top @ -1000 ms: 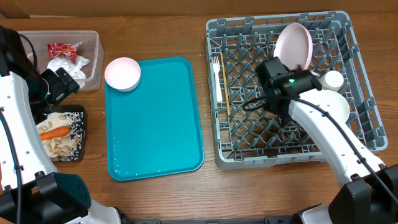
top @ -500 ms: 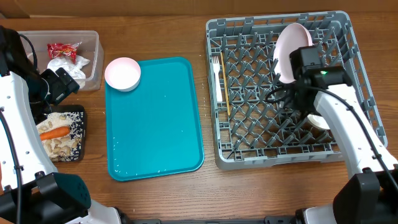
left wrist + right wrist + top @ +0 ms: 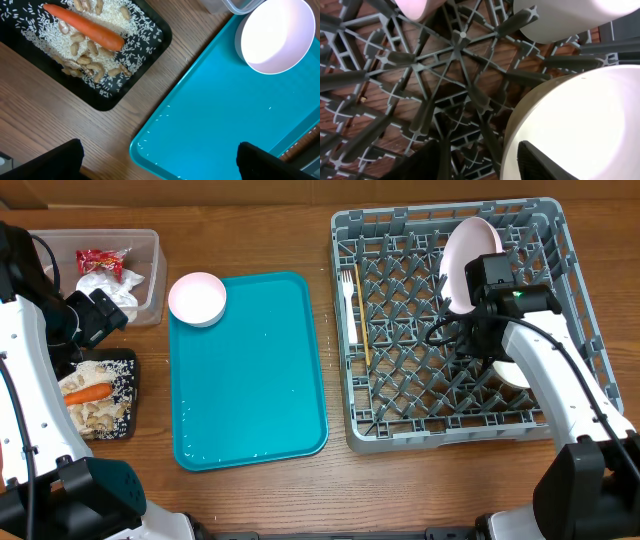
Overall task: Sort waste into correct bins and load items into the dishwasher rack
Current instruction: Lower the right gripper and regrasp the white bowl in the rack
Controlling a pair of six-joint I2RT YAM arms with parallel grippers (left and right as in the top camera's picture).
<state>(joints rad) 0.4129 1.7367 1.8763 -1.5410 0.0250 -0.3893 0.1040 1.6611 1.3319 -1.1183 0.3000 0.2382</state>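
Our right fingers stand apart astride the rim of the white bowl. One is inside it and the outer one sits just off its wall, so nothing is clenched yet. The bowl lies among the pegs toward the 4 o'clock corner of the rack, with the pink plate upright at 1 o'clock. We judge the step to be taking hold of the bowl to seat it properly. We should close squarely on the rim, deep enough not to slip, then tip it between pegs without knocking the plate. Our left fingers hang spread and empty over the desk, with the carrot at their 11 o'clock. The small pink bowl sits at the 11 o'clock corner of the teal tray, not yet loaded.
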